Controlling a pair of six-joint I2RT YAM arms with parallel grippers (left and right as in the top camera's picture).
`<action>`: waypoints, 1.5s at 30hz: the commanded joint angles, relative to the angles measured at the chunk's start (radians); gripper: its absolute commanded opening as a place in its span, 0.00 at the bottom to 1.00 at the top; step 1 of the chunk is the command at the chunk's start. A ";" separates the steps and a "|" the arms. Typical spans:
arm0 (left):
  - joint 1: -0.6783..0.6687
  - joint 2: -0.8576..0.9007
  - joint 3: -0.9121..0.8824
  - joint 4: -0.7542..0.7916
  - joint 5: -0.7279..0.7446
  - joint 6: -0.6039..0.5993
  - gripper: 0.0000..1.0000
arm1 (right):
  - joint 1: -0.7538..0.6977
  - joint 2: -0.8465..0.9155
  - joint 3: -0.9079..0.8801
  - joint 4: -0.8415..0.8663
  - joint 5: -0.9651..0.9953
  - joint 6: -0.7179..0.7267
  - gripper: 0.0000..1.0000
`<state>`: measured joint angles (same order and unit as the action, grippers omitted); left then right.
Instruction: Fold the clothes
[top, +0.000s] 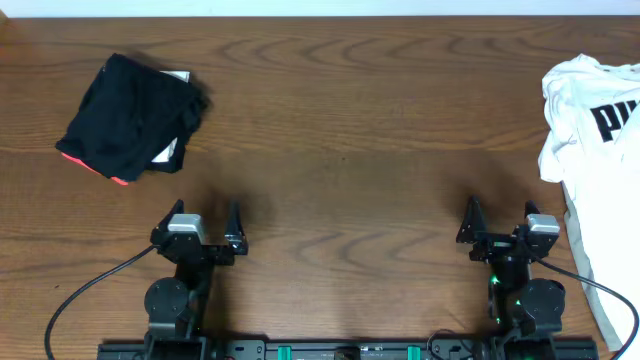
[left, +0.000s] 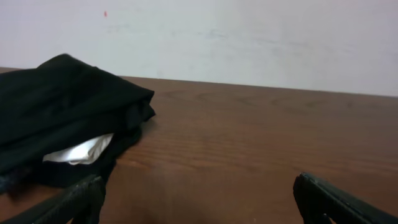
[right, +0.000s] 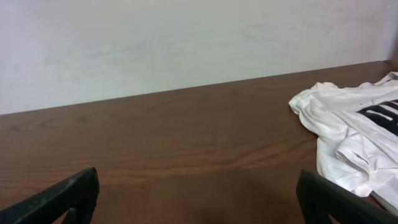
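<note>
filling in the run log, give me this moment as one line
left gripper: open, empty | right gripper: open, empty | black leggings: bundled, far left | white t-shirt: crumpled, right edge

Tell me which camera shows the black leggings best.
The overhead view: the black leggings lie whole in frame, far left on the table, red-orange waistband visible. The left wrist view shows only part of them, cut off at the left edge. The right wrist view misses them.

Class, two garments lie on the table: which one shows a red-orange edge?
The black leggings at the far left; the white T-shirt on the right bears black lettering instead.
</note>
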<state>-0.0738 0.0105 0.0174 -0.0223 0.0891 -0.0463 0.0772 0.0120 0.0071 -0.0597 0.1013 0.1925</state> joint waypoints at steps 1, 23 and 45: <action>-0.013 -0.009 -0.013 -0.041 0.004 0.074 0.98 | 0.016 -0.006 -0.002 -0.004 0.006 -0.018 0.99; 0.021 -0.009 -0.013 -0.040 0.003 0.087 0.98 | 0.016 -0.006 -0.002 -0.004 0.006 -0.018 0.99; 0.021 -0.006 -0.013 -0.040 0.003 0.087 0.98 | 0.016 -0.006 -0.002 -0.004 0.006 -0.018 0.99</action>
<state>-0.0586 0.0105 0.0177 -0.0238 0.0853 0.0273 0.0772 0.0120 0.0071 -0.0597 0.1017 0.1925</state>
